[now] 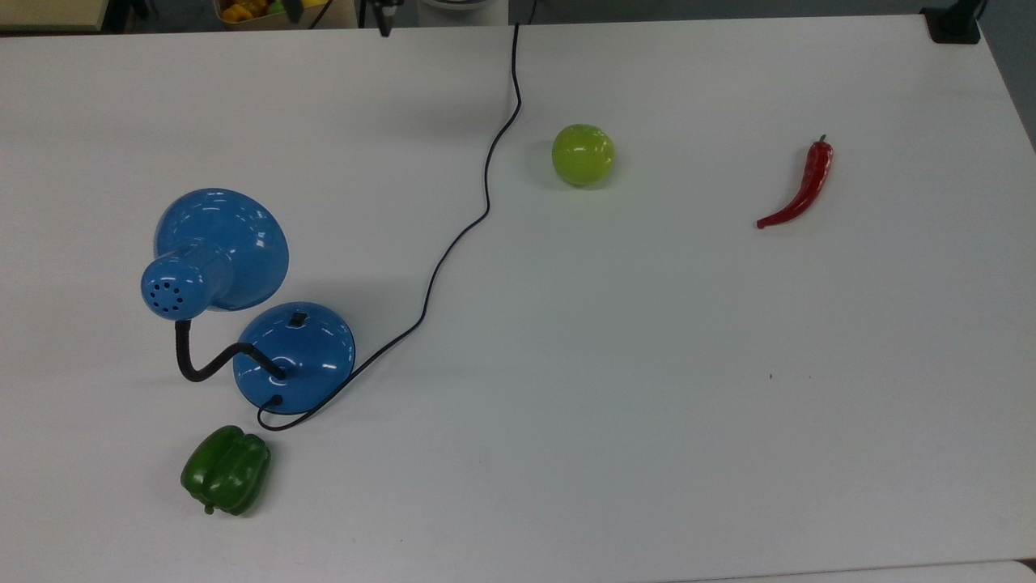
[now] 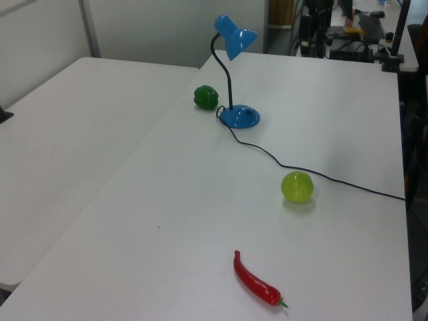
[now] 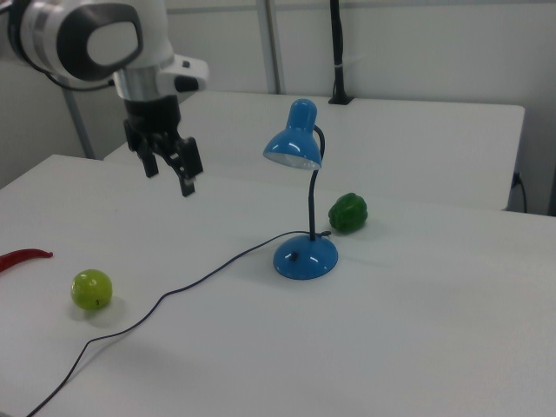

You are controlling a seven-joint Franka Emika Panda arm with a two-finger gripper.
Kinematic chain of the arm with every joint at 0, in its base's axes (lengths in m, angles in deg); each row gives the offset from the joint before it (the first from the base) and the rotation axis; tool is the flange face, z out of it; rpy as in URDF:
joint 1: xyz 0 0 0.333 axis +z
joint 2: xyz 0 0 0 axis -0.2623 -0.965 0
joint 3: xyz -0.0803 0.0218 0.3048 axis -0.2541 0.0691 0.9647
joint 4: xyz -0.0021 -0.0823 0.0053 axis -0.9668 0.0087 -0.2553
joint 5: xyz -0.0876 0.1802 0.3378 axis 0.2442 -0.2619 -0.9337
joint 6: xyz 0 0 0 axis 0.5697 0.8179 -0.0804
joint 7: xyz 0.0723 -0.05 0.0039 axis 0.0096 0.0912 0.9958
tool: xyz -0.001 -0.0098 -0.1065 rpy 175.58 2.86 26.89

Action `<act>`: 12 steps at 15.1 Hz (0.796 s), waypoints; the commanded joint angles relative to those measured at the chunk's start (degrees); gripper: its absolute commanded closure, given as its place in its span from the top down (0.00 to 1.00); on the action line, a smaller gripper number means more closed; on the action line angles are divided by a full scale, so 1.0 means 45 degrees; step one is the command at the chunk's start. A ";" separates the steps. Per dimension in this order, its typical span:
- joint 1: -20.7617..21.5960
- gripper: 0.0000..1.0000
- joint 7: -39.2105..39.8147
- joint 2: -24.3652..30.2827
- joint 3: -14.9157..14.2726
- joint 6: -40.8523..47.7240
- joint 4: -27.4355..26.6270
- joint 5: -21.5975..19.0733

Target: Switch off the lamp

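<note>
The blue lamp stands at the top view's left, with its cone shade (image 1: 218, 247) leaning over a domed base (image 1: 295, 356). A small black switch (image 1: 298, 319) sits on the base. The black cord (image 1: 453, 243) snakes off toward the table's far edge. In the right view the shade (image 3: 294, 143) points down and its inside looks pale grey. My gripper (image 3: 169, 176) hangs open and empty, high above the table. It is well to the right view's left of the lamp base (image 3: 305, 256) and touches nothing. One fingertip (image 1: 384, 23) pokes in at the top view's upper edge.
A green bell pepper (image 1: 226, 470) lies just beyond the lamp base. A yellow-green ball (image 1: 583, 154) sits near the cord, and a red chilli (image 1: 801, 190) lies at the top view's right. A second white table (image 2: 67, 134) adjoins at the left view's left.
</note>
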 commanded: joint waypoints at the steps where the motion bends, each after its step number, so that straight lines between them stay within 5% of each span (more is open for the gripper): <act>1: 0.0023 1.00 -0.1205 -0.0154 0.1038 0.0342 0.0731 -0.0315; 6: 0.0003 1.00 -0.0079 -0.0232 0.2036 -0.0670 0.0634 -0.0139; 12: 0.0081 1.00 0.2212 -0.0232 0.2096 -0.0870 0.0341 -0.0022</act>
